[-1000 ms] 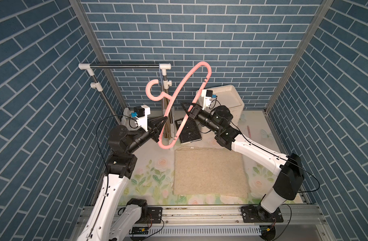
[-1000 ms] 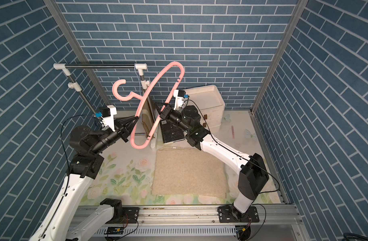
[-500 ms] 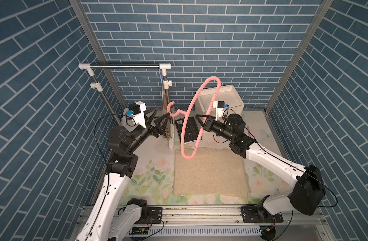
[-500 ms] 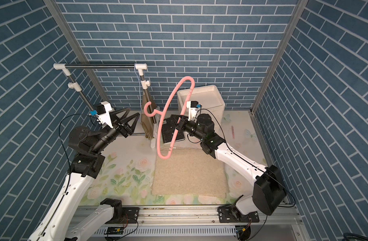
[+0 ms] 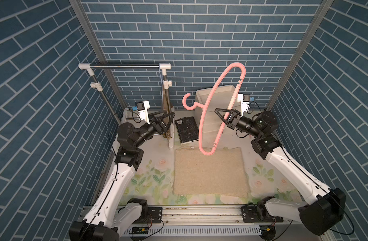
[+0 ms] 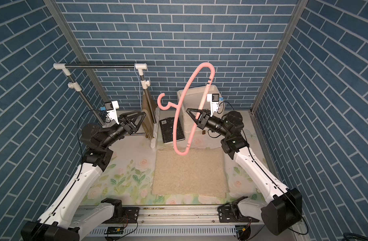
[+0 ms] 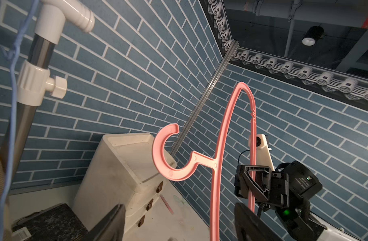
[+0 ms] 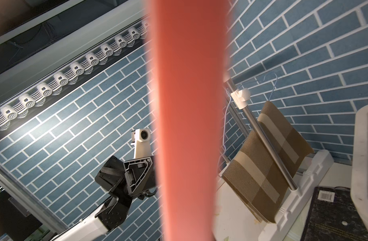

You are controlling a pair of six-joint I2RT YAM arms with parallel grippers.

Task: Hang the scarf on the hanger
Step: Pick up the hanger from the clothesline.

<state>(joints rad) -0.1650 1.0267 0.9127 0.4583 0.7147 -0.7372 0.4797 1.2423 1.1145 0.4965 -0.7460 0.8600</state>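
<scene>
A floral-patterned table [image 5: 149, 177] carries a folded beige scarf [image 5: 210, 171] lying flat at its centre, with a black book [image 5: 186, 129], a white drawer box [image 5: 219, 96] and a rack's white base [image 5: 170, 144] behind.

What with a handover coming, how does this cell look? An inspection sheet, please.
Surface: floral mat, lying flat.
Job's things: pink hanger held in the air, tilted; beige cloth flat on the mat, probably the scarf, untouched.
Clutter: black book, white drawer box, brown checked cloth hanging at the clothes rack.
Grippers: right claw shut on the hanger's bar; left claw open, empty.
Cables: blue string down the rack post; black leads on the arms, clear of the hanger.
Surroundings: blue brick walls on three sides.
</scene>
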